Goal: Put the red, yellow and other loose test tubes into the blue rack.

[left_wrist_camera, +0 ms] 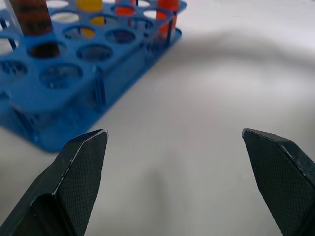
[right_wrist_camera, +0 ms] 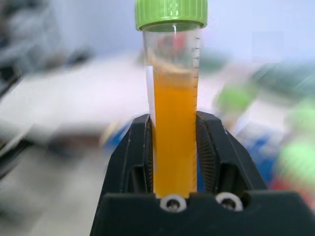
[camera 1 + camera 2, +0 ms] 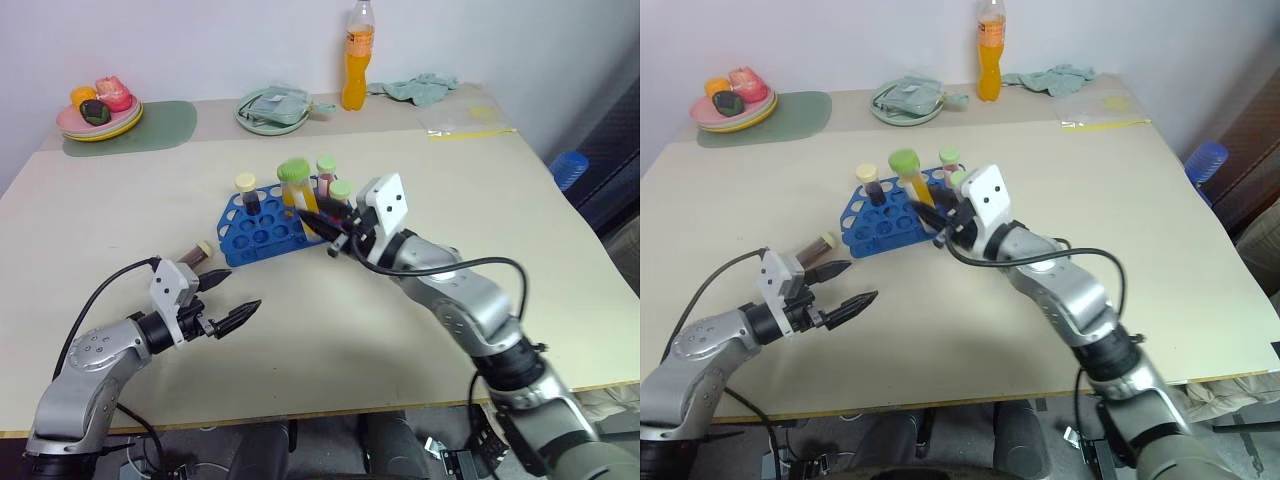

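Observation:
The blue rack [image 3: 262, 232] stands mid-table. In it stand a dark tube with a cream cap [image 3: 247, 190] and three green-capped tubes [image 3: 327, 166]. My right gripper [image 3: 334, 236] is shut on a yellow tube with a green cap [image 2: 172, 137], held tilted just above the rack's right end [image 3: 297, 180]. A dark maroon tube with a cream cap [image 3: 197, 253] lies loose on the table left of the rack. My left gripper [image 3: 230, 298] hangs open and empty beside that tube, pointing toward the rack [image 1: 59, 93].
At the back stand an orange drink bottle [image 3: 357, 62], a pale green plate [image 3: 270, 122] with a cloth on it, a plate of fruit [image 3: 100, 120] on a green mat, a crumpled cloth [image 3: 420, 88] and a clear bag [image 3: 465, 122].

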### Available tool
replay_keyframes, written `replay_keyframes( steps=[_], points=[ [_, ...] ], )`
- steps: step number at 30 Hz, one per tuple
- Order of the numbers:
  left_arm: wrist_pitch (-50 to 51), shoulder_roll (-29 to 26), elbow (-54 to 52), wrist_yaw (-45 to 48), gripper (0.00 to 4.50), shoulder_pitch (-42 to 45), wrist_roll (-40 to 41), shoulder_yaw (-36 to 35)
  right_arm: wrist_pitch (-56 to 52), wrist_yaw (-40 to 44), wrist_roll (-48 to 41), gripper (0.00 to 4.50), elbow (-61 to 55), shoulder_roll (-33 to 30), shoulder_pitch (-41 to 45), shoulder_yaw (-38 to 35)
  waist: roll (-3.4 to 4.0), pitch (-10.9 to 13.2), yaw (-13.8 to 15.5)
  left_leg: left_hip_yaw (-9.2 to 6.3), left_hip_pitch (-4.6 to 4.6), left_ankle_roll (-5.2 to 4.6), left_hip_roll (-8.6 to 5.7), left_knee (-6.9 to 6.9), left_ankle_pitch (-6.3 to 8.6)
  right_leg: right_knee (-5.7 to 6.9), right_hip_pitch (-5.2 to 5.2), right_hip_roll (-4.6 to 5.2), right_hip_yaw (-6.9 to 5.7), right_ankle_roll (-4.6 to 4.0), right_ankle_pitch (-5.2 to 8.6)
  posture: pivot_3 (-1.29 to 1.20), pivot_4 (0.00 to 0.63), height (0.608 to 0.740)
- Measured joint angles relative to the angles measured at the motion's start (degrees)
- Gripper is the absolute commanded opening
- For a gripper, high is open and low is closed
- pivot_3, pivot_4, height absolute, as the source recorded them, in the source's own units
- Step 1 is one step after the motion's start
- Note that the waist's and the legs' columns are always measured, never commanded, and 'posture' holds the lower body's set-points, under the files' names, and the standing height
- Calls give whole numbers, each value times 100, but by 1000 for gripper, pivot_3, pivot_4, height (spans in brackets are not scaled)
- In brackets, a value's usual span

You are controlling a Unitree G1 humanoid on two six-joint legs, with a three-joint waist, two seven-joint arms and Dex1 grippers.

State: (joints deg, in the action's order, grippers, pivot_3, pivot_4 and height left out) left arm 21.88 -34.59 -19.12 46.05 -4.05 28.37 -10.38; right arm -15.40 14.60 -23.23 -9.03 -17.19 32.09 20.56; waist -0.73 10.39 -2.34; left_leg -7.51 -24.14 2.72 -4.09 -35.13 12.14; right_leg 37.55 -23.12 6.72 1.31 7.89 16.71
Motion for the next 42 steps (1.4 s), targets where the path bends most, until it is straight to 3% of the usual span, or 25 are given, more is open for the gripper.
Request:
replay_keyframes(
  steps=[7,29,36,40,42],
  points=[
    [-20,109,79,-37,4500,183,-22,47,1675,-123,1262,760,2008,1283,45,-4,2,1,-13,-17,0,21,0,5,-12,2,-5,0,6,-1,0,0,150,740],
    [-16,155,36,-237,4500,202,59,11,2458,-107,2195,760,3427,1955,158,-527,4,0,-19,-18,7,18,-1,8,-10,12,-6,-1,10,-2,0,0,150,740],
    [88,132,-12,-381,4500,213,62,-10,2421,436,1882,4220,2998,1971,-9,-689,4,0,-22,-19,7,18,-1,8,-10,17,-10,-1,11,-2,0,0,150,740],
    [677,-122,-21,-644,4500,479,354,-334,2286,474,1932,4371,2232,1883,-40,-714,5,1,-14,-22,6,19,0,7,-11,29,-16,-2,11,-3,1,0,150,740],
    [1314,-502,-23,-826,4500,829,624,-622,2009,666,1798,4371,1687,1737,-66,-721,1,-1,-3,-29,4,20,-1,2,-11,30,-13,-2,8,-3,1,0,150,740]
  ],
)
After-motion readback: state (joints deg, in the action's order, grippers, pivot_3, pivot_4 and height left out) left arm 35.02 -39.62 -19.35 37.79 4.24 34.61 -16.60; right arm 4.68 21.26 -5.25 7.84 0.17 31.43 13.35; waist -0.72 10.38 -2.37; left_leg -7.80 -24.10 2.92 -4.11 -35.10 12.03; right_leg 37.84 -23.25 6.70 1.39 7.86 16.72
